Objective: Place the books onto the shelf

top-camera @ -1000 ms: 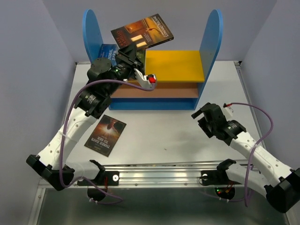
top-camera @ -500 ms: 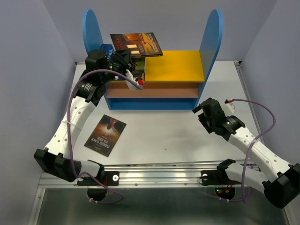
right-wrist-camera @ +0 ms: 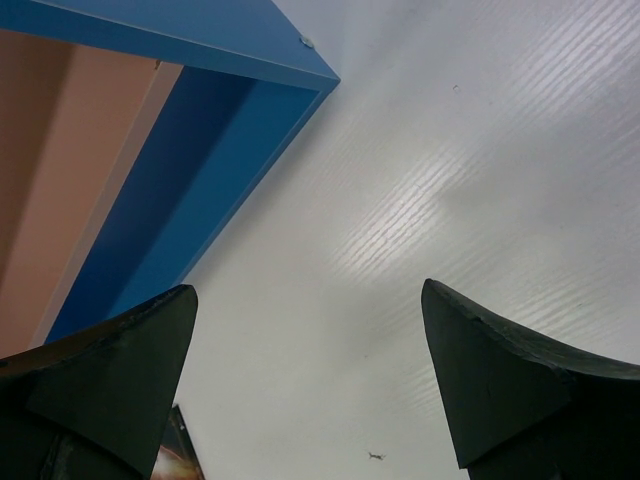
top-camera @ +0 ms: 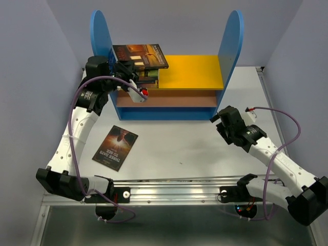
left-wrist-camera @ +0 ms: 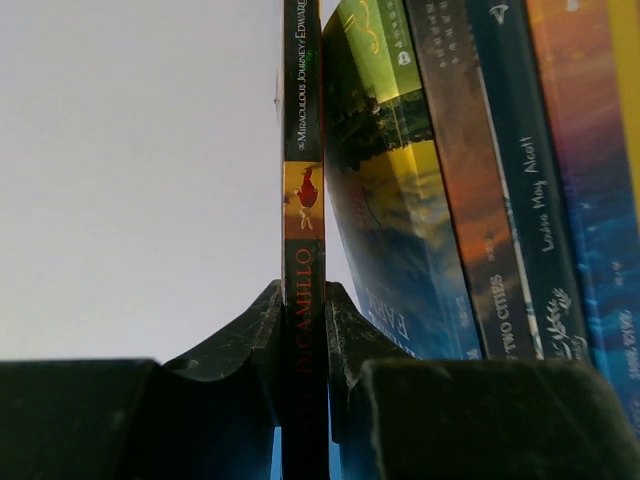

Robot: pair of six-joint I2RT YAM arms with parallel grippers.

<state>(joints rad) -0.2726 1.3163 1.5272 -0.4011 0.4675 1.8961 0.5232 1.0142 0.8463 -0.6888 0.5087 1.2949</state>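
My left gripper [top-camera: 129, 76] [left-wrist-camera: 304, 318] is shut on the spine of a dark orange-brown book [top-camera: 140, 55] [left-wrist-camera: 303, 220], which it holds at the left end of the shelf [top-camera: 192, 72], close to the left blue panel [top-camera: 98, 31]. Its cover faces the top camera. In the left wrist view several other books [left-wrist-camera: 470, 190] show just right of it, stacked flat beneath it, spines toward me, the nearest one [left-wrist-camera: 385, 200] close. Another dark book [top-camera: 116, 147] lies flat on the table at front left. My right gripper [top-camera: 221, 119] [right-wrist-camera: 308, 288] hovers open and empty over the table, right of the shelf's base [right-wrist-camera: 230, 160].
The right blue panel [top-camera: 231, 36] stands tall at the shelf's far end. A metal rail [top-camera: 179, 190] runs along the table's near edge by the arm bases. Grey walls close in both sides. Purple cables [top-camera: 287, 125] loop off both arms.
My left arm has carried the held book left and down, levelling it over the shelf's left end above the other books. The right arm has barely shifted.
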